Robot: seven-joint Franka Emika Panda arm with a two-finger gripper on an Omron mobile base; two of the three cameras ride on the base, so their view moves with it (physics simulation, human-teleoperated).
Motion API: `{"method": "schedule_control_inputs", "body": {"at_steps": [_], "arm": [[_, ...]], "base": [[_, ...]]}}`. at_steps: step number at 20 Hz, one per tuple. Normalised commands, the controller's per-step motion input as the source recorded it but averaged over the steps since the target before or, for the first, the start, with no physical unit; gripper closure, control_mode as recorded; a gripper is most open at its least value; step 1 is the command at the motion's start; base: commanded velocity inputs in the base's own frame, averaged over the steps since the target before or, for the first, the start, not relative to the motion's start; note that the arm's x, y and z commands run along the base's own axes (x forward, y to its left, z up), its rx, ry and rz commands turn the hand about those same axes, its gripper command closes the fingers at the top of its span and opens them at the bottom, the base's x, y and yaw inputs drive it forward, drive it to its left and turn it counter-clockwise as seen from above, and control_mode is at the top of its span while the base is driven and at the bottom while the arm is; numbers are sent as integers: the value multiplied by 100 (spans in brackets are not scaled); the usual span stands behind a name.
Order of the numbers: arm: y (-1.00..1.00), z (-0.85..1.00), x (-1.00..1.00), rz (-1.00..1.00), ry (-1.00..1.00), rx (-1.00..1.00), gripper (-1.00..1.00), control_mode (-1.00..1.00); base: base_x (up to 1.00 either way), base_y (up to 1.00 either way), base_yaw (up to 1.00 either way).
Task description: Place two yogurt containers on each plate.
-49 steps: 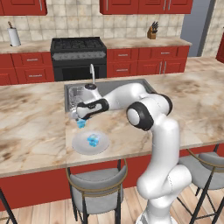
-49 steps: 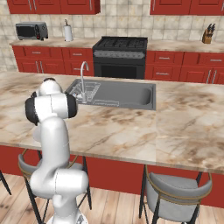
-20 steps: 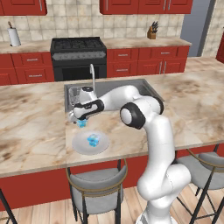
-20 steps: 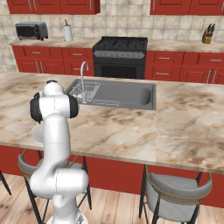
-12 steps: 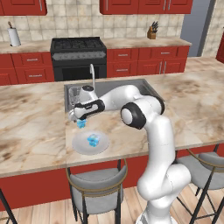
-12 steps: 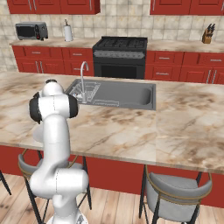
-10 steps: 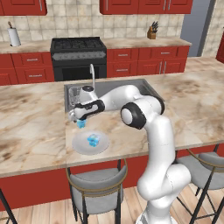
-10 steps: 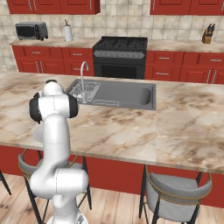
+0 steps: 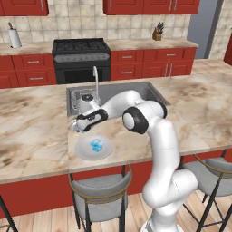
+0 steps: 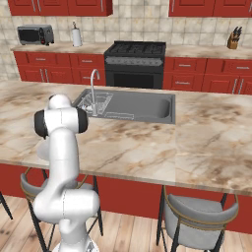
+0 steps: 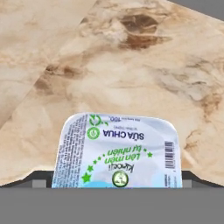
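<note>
End effector [image 9: 78, 128] holds one yogurt container [image 11: 117, 152]; another [image 9: 96, 144] on plate [image 9: 81, 149].

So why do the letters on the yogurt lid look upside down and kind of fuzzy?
In the hand view the yogurt container sits very close to the lens, so its print looks soft, and the camera rolls with the hand, flipping the text. In the left base view the plate looks evenly lit, without glare.

The arm [image 9: 158, 136] is glossy white, built of thick rounded tube sections with bulging elbows, and round dark grey caps sit on its joints; the hand end is mostly white with a black band, and the white base [image 10: 64, 206] swells into a smooth bulb near the floor
</note>
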Motion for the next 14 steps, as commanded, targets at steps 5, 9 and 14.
{"method": "schedule_control_inputs", "body": {"at_steps": [5,9,14], "arm": [[11,-13,0,0,0,0,100,-100],[0,4,-4,0,0,0,100,-100],[0,36,-67,0,-3,0,100,-100]], "base": [[0,0,0],[0,0,0],[0,0,0]]}}
